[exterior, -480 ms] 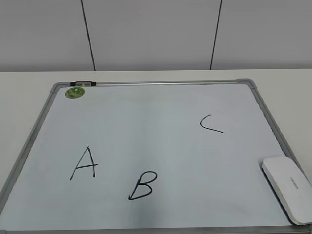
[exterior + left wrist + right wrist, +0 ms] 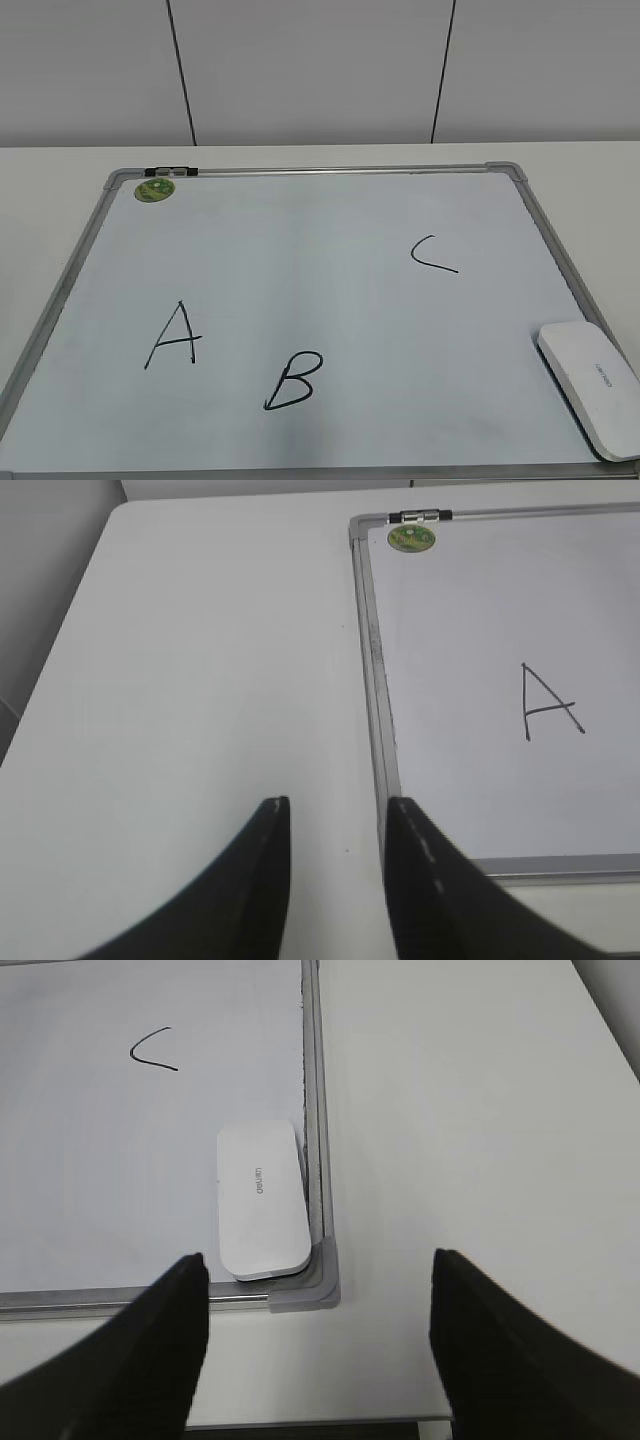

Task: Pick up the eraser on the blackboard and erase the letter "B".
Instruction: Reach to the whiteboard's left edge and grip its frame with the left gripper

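Right gripper (image 2: pixel 318 1335): jaws spread wide, nothing held between them; it is poised above the near right corner of the blackboard (image 2: pixel 300 240) and the bare table (image 2: pixel 480 1120).

Eraser (image 2: pixel 260 1200): seen just ahead of the right gripper, slightly toward its left finger (image 2: pixel 150 1350), lying flat on the blackboard and tucked against the frame's right rail at the rounded corner cap. It is untouched by either finger. In the exterior view the eraser (image 2: pixel 590 388) is found at the board's near right edge.

Left gripper (image 2: pixel 337 875): jaws parted by only a narrow gap, nothing gripped; it is held over the table just outside the board's left rail.

Letter "A" (image 2: pixel 548 702): ahead and to the right of the left gripper.

Letter "B" (image 2: pixel 293 381): fully drawn near the board's front edge, well apart from the eraser.

Letter "C" (image 2: pixel 152 1050): ahead-left of the right gripper, beyond the eraser.

Green magnet (image 2: pixel 411 538): at the far corner of the board.
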`<state>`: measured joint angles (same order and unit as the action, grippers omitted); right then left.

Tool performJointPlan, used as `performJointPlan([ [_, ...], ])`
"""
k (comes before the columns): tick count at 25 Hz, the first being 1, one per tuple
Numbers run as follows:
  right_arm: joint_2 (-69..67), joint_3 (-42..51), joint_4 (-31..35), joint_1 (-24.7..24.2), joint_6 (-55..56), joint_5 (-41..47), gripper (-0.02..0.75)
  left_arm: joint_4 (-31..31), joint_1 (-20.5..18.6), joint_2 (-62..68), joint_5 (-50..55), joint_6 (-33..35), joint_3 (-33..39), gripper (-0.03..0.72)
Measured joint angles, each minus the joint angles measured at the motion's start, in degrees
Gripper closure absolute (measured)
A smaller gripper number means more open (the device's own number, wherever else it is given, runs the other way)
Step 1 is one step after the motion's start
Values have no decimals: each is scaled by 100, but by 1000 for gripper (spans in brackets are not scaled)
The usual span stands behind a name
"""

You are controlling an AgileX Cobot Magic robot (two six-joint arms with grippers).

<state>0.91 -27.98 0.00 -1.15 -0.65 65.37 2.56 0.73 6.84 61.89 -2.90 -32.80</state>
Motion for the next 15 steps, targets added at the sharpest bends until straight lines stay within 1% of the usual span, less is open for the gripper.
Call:
performJointPlan([
  [8,0,0,0,0,0,0,224,0,0,2501,-27,-11,-874,445],
  [9,0,0,0,0,0,0,224,0,0,3205,-49,-53,-1183,445],
  [15,0,0,0,0,0,0,224,0,0,5724,-126,-85,-2350,445],
])
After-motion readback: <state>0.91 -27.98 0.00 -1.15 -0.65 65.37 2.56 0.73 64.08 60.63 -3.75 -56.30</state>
